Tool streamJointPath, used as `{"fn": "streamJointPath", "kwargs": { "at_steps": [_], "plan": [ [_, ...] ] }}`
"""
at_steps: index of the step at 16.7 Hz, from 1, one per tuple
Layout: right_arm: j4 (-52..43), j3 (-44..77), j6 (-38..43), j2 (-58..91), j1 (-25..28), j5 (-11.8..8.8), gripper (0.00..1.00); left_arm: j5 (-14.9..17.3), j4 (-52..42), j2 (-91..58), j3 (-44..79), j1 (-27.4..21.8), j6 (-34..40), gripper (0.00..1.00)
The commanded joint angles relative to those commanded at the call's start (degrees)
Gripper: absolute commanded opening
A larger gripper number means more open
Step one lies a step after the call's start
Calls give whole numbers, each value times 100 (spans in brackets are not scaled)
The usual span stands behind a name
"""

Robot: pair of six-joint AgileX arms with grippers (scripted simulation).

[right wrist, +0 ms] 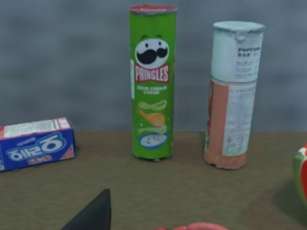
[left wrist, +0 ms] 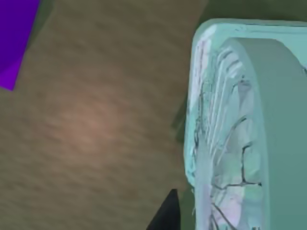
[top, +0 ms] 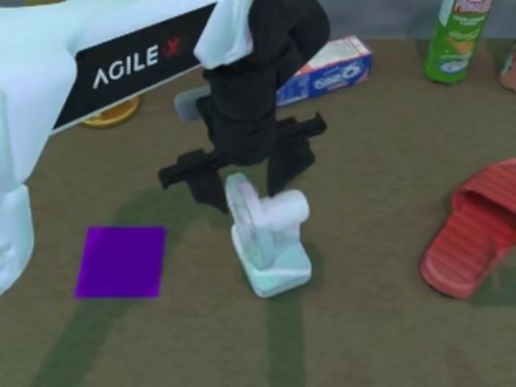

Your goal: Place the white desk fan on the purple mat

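The white desk fan [top: 270,242] stands upright mid-table on its rectangular base, its grilled head [left wrist: 225,143] filling the right part of the left wrist view. My left gripper [top: 246,187] is lowered over the head, open, with a black finger on either side. One fingertip [left wrist: 167,213] shows a narrow gap to the grille; the other is hidden behind the fan. The purple mat [top: 121,262] lies flat to the fan's left, bare, and a corner of the mat [left wrist: 14,38] shows in the left wrist view. My right arm is out of the top view, parked; one finger [right wrist: 96,213] shows.
A blue-and-white box [top: 326,71] and a green Pringles can [top: 455,40] stand at the back. A red slipper [top: 472,242] lies at the right. A gold object [top: 109,117] sits half under my left arm. A popcorn canister [right wrist: 232,96] stands beside the can.
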State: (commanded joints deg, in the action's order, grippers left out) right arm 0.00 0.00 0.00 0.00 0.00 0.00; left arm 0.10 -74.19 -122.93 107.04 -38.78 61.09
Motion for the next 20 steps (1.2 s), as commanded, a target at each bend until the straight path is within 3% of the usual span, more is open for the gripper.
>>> {"fn": "streamJointPath", "kwargs": {
  "at_steps": [5, 6, 15, 20],
  "plan": [
    [0, 0, 0, 0, 0, 0, 100, 0, 0, 0, 0, 0, 0, 2],
    [0, 0, 0, 0, 0, 0, 100, 0, 0, 0, 0, 0, 0, 0],
    [0, 0, 0, 0, 0, 0, 100, 0, -21, 9, 26, 3, -7, 0],
    [0, 0, 0, 0, 0, 0, 100, -2, -814, -65, 906, 72, 13, 0]
  ]
}}
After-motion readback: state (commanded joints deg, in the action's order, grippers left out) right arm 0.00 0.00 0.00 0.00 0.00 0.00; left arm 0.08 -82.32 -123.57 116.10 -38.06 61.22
